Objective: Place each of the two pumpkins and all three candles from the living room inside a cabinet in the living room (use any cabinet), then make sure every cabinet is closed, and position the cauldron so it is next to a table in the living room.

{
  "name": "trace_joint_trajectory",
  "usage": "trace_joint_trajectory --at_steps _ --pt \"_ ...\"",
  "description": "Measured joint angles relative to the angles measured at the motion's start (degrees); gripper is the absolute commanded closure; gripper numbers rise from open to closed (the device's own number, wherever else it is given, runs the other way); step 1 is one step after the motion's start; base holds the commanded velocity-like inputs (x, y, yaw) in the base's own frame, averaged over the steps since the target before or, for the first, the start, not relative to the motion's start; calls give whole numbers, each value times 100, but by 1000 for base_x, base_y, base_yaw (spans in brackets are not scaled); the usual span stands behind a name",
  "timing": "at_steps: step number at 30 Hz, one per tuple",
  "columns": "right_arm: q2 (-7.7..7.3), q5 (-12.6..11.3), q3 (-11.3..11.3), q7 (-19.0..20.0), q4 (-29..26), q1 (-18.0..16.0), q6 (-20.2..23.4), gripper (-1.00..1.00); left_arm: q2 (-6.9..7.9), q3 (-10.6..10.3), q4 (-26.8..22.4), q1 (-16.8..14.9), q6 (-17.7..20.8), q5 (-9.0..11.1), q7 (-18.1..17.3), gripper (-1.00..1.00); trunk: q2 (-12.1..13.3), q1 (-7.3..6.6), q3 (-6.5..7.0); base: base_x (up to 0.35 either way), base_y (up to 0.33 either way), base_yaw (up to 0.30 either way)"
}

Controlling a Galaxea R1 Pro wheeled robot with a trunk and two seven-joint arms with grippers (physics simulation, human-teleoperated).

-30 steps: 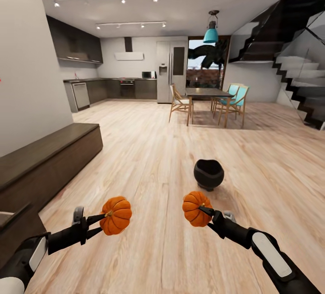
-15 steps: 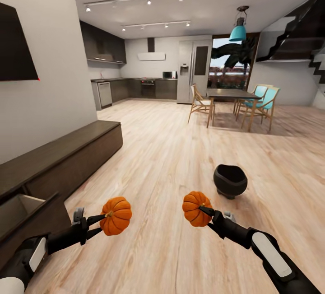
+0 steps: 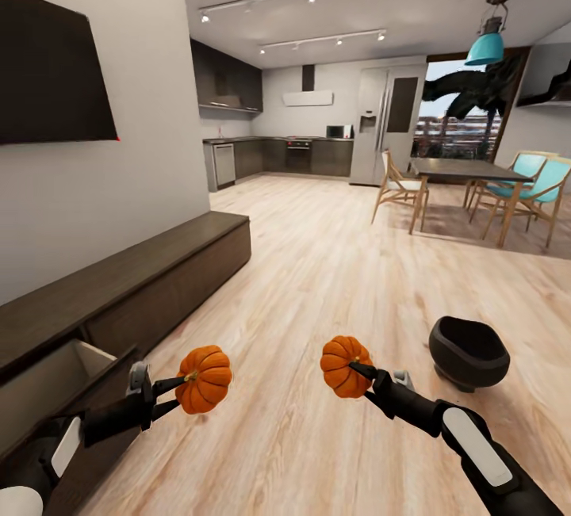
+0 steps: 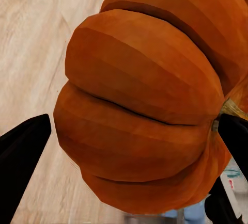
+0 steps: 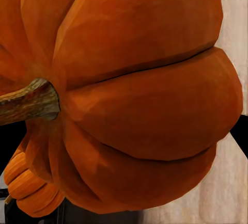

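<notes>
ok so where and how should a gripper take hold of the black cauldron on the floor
Judging by its shape, the rim is the best hold. The cauldron stands upright on the wood floor with its wide mouth open upward, and its round belly looks too broad and smooth to span. Come from above, one jaw inside the mouth and one outside, pinching the wall. Both grippers hold pumpkins now, so one must first be emptied.

An open-plan home is showing here: a pale wood floor (image 3: pixel 333 262) is running from a living area, where a dark screen (image 3: pixel 47 72) is hanging above a long low cabinet (image 3: pixel 159 270), to a kitchen with dark units (image 3: pixel 317 155), a tall fridge (image 3: pixel 388 124) and an oven. A dining table (image 3: pixel 468 171) with chairs is standing under a teal pendant lamp (image 3: pixel 485 44)
</notes>
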Motion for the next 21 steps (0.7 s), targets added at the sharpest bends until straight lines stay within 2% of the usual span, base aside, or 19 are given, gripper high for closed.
trace_joint_trajectory --at_steps 6,18,21 --pt "1 1 0 -1 0 0 0 100 -2 3 0 0 -1 1 0 100 0 2 0 220 10 272" --pt "1 -45 -3 -1 -4 0 5 100 -1 17 -1 -2 27 48 -33 100 0 3 0 19 0 25" --pt "1 -45 -2 -4 -3 -1 5 100 -1 18 -2 -1 24 47 -46 100 0 3 0 0 0 208"
